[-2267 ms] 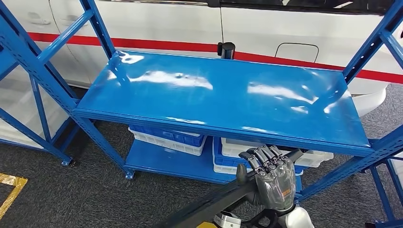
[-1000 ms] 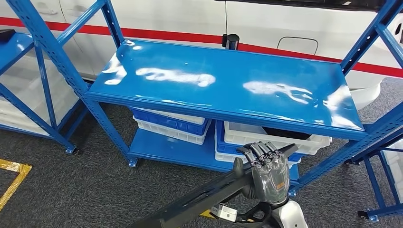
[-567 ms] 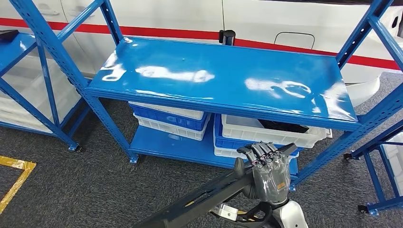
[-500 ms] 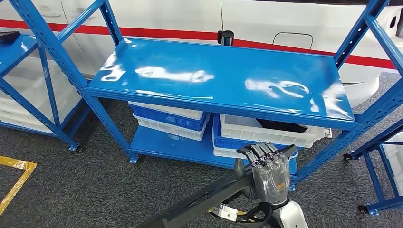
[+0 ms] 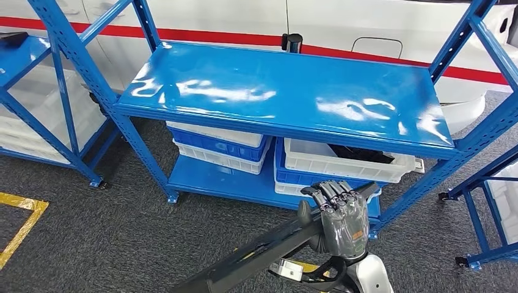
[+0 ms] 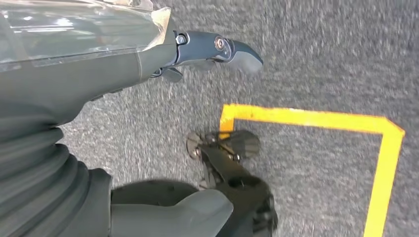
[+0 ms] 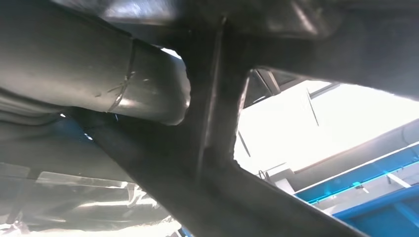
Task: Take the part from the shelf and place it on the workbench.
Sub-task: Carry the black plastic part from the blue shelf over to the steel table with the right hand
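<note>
Before the blue shelf (image 5: 287, 97), right hand (image 5: 342, 223) fingers gripping long black part (image 5: 262, 256) (left fingers unclear), carpet (image 5: 91, 238) below.

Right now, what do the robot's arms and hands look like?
The right hand is translucent grey with dark fingers, a small orange marking, a silver-white wrist and a black cable. The left hand has a grey ribbed cover, clear shell and dark fingers.

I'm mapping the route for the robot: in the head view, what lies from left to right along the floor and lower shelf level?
Yellow floor line → stacked blue and white bins → white bin holding dark parts.
</note>
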Action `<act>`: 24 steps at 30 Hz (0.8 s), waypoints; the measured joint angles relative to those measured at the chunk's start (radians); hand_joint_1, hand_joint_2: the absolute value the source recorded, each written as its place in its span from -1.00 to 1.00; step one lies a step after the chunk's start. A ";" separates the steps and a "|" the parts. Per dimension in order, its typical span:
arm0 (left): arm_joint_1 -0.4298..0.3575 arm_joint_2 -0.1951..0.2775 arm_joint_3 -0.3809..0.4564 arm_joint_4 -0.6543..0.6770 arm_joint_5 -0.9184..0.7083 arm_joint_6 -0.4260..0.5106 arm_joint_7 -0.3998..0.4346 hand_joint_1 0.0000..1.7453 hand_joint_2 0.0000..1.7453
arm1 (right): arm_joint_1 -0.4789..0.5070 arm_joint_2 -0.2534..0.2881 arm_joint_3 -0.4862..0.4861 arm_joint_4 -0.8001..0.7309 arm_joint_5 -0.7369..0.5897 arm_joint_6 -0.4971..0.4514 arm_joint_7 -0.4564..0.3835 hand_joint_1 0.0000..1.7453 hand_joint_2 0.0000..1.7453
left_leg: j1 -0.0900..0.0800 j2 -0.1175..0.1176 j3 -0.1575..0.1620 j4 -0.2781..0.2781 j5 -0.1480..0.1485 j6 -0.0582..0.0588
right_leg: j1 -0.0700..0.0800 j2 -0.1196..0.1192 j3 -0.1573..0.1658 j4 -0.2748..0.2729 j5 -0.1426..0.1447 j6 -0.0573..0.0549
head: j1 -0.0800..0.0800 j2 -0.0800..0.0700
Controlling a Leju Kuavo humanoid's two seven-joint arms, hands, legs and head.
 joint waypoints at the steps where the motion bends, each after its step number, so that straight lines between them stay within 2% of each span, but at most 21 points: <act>1: 0.000 0.000 0.001 0.000 0.000 0.000 -0.001 -1.00 1.00 | -0.001 0.000 0.000 0.001 -0.001 0.000 -0.001 1.00 -1.00 | -0.004 0.000 -0.002 0.000 0.002 0.003 | -0.002 0.000 -0.002 0.000 0.002 0.003 | 0.000 0.000; 5: 0.000 0.001 0.004 0.000 0.000 0.001 -0.001 -1.00 1.00 | -0.004 0.000 0.000 0.007 -0.002 0.000 -0.004 1.00 -1.00 | -0.012 0.000 -0.009 0.001 0.008 0.013 | -0.007 0.000 -0.007 -0.002 0.009 0.015 | 0.000 0.000; 11: 0.000 0.000 0.010 0.000 0.006 -0.005 -0.001 -1.00 1.00 | -0.009 0.000 0.000 0.015 -0.005 0.000 -0.006 1.00 -1.00 | -0.015 0.000 -0.014 0.003 0.011 0.018 | -0.012 0.000 -0.010 -0.003 0.013 0.021 | 0.000 0.000; 13: -0.001 0.000 0.011 0.000 0.006 -0.005 -0.001 -1.00 1.00 | -0.011 0.000 0.000 0.017 -0.005 0.000 -0.006 1.00 -1.00 | -0.017 0.000 -0.016 0.007 0.011 0.026 | -0.022 0.000 -0.009 -0.009 0.020 0.028 | -0.002 0.000; 15: -0.001 0.000 0.011 0.000 0.006 -0.006 0.000 -1.00 1.00 | -0.013 0.000 0.001 0.017 -0.006 0.000 -0.007 1.00 -1.00 | -0.010 0.003 -0.014 -0.004 0.023 0.039 | -0.024 0.000 -0.010 -0.013 0.023 0.036 | -0.003 0.000; 16: -0.002 0.000 0.011 0.000 0.006 -0.007 0.000 -1.00 1.00 | -0.015 0.000 0.002 0.018 -0.007 0.000 -0.007 1.00 -1.00 | -0.004 0.006 -0.013 -0.014 0.031 0.045 | -0.020 0.000 -0.018 0.000 0.012 0.036 | -0.003 0.000; 17: -0.002 0.000 0.012 0.000 0.006 -0.008 0.000 -1.00 1.00 | -0.016 0.000 0.002 0.018 -0.007 0.000 -0.007 1.00 -1.00 | 0.002 0.008 -0.013 -0.022 0.038 0.049 | -0.018 0.001 -0.034 0.034 -0.010 0.032 | -0.001 0.000; 19: -0.001 -0.001 0.014 0.000 0.008 -0.008 0.002 -1.00 1.00 | -0.017 0.000 0.002 0.020 -0.008 0.000 -0.007 1.00 -1.00 | 0.006 0.012 -0.018 -0.026 0.044 0.050 | -0.021 0.002 -0.089 0.163 -0.075 0.023 | 0.000 0.000; 20: -0.001 -0.001 0.016 0.000 0.010 -0.009 0.003 -1.00 1.00 | -0.017 -0.001 0.002 0.021 -0.009 0.000 -0.007 1.00 -1.00 | 0.007 0.013 -0.021 -0.026 0.046 0.048 | -0.023 0.002 -0.114 0.228 -0.101 0.024 | 0.000 0.000; 21: -0.001 -0.001 0.018 0.000 0.012 -0.009 0.004 -1.00 1.00 | -0.016 -0.001 0.002 0.023 -0.010 0.000 -0.007 1.00 -1.00 | 0.007 0.013 -0.024 -0.025 0.047 0.045 | -0.026 0.002 -0.125 0.266 -0.114 0.028 | 0.000 0.000; 22: 0.000 -0.001 0.020 0.000 0.013 -0.010 0.005 -1.00 1.00 | -0.016 -0.002 0.002 0.025 -0.010 0.000 -0.007 1.00 -1.00 | 0.009 0.014 -0.027 -0.024 0.049 0.042 | -0.030 0.002 -0.117 0.263 -0.110 0.036 | 0.000 0.000; 23: 0.000 -0.002 0.021 0.000 0.013 -0.012 0.006 -1.00 1.00 | -0.016 -0.002 0.002 0.026 -0.011 0.000 -0.007 1.00 -1.00 | 0.012 0.013 -0.029 -0.021 0.050 0.038 | -0.035 0.001 -0.088 0.218 -0.092 0.047 | 0.000 0.000; 24: -0.001 -0.002 0.021 0.000 0.013 -0.012 0.007 -1.00 1.00 | -0.017 -0.003 0.002 0.026 -0.011 0.000 -0.007 1.00 -1.00 | 0.015 0.013 -0.033 -0.014 0.048 0.032 | -0.041 0.001 -0.045 0.144 -0.069 0.060 | 0.001 0.000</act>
